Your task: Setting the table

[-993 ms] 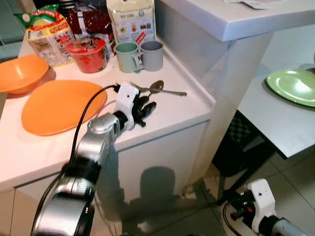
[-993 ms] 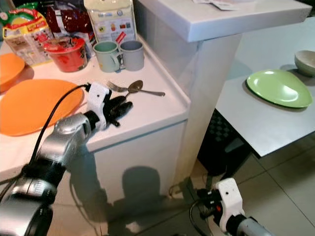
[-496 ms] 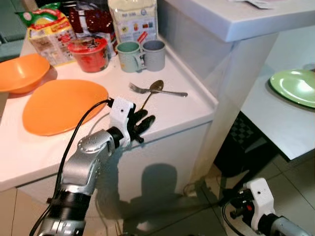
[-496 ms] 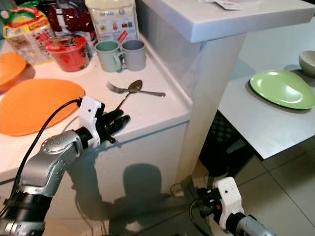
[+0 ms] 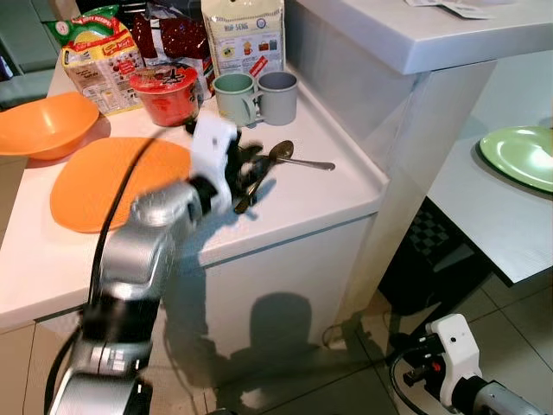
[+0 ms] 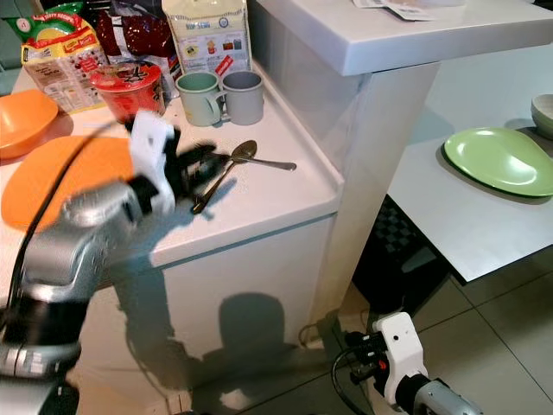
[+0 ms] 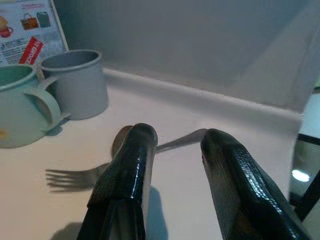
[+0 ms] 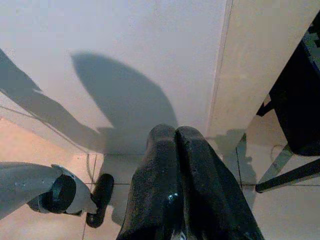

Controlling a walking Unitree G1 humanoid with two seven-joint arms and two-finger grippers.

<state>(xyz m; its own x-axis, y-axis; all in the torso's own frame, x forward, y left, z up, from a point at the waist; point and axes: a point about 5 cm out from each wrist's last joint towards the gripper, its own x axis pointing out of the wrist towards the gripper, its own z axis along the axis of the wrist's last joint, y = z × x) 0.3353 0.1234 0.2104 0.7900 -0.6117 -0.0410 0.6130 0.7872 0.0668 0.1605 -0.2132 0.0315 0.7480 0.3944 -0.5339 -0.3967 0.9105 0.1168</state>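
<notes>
A spoon and a fork lie crossed on the white counter, in front of a green mug and a grey mug. My left gripper hovers just over the spoon's handle, blurred by motion. In the left wrist view its fingers stand apart with nothing between them. The fork and the spoon's bowl lie just beyond the tips. An orange plate and an orange bowl sit to the left. My right gripper hangs shut in front of the counter.
A red noodle cup and food packets stand at the back of the counter. A tall white ledge rises at the counter's right. Beyond it, a lower table carries a green plate.
My left gripper has risen from the counter's front edge, near the spoon and fork. The right arm has stayed still.
</notes>
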